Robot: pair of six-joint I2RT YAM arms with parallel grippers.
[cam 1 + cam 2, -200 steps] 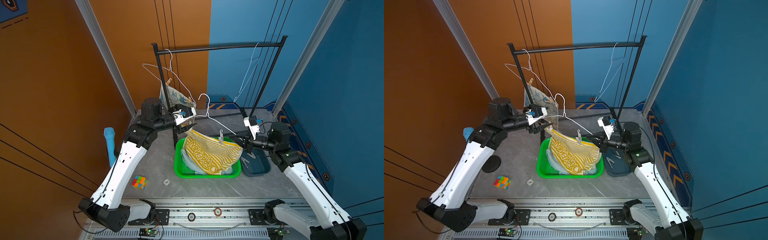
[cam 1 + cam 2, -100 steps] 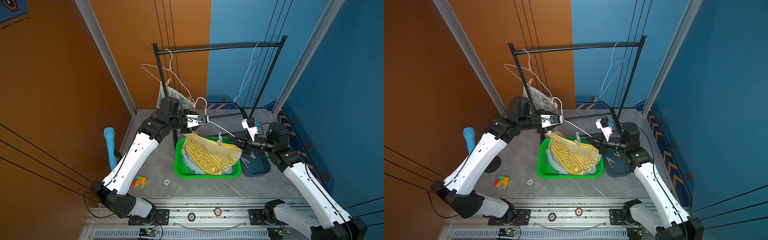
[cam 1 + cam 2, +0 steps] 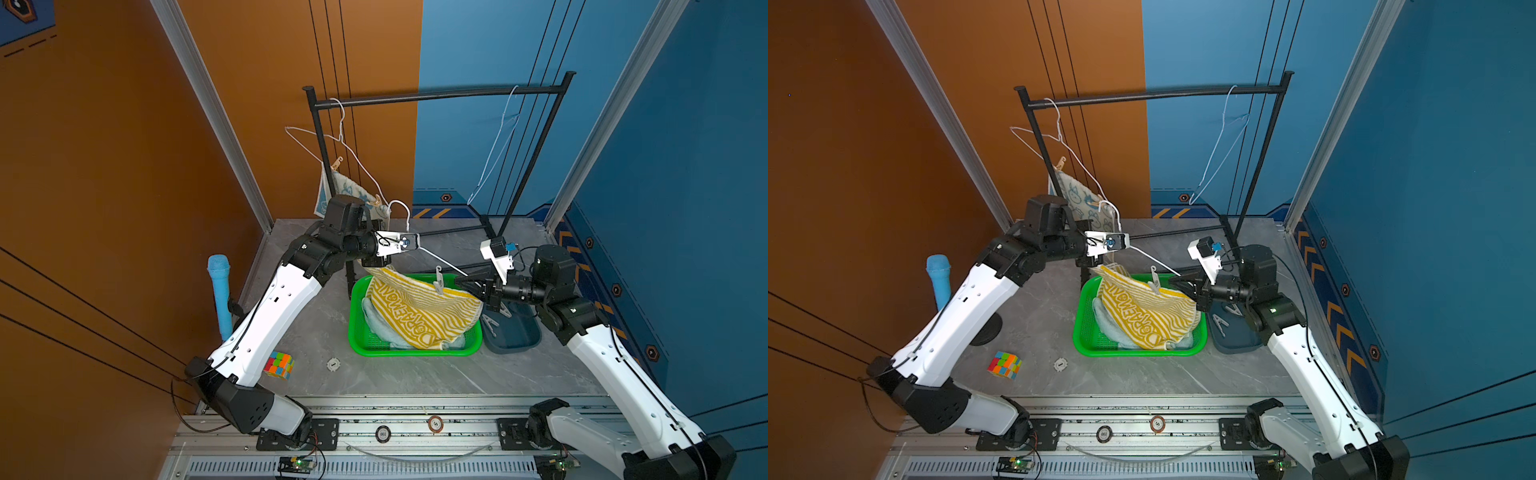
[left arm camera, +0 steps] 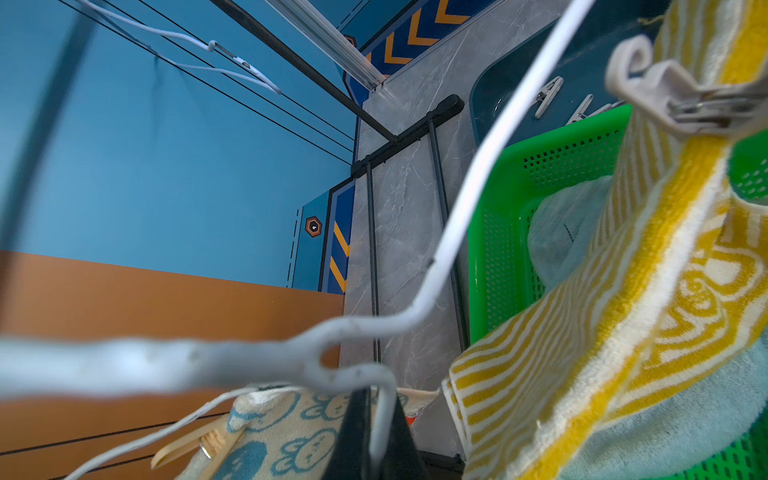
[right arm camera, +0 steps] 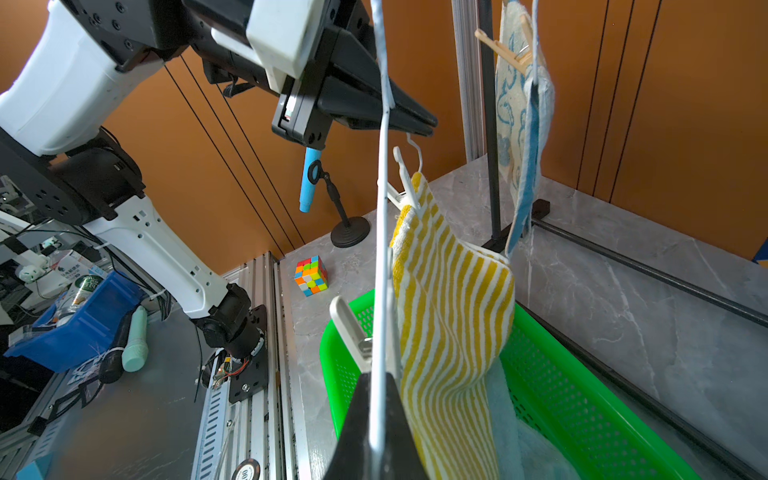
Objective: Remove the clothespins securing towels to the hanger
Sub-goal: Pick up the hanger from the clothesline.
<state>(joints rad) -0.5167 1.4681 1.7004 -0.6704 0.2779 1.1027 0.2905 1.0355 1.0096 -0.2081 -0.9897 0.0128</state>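
A white wire hanger [image 3: 440, 262] is held over the green basket [image 3: 415, 353]. My left gripper [image 3: 384, 262] is shut on its wire below the hook, as the left wrist view shows [image 4: 376, 419]. My right gripper [image 3: 457, 279] is shut on the opposite end of the wire [image 5: 380, 399]. A yellow-and-white striped towel [image 3: 419, 311] hangs from it. One pale clothespin [image 3: 438, 282] pins it near my right gripper, another [image 5: 405, 174] at the far corner. On the rack, a bunny-print towel [image 3: 345, 193] hangs with wooden clothespins [image 3: 336, 163].
A pale blue-green towel [image 3: 374, 324] lies in the basket. The dark blue tray [image 3: 515, 336] to its right holds loose clothespins [image 3: 490, 326]. The black rack [image 3: 436, 96] carries a bare hanger [image 3: 498, 153]. A colour cube [image 3: 279, 365] and blue microphone [image 3: 220, 291] stand at left.
My left arm has reached further right and its gripper has closed on the hanger wire. The right gripper has stayed shut on the hanger's other end.
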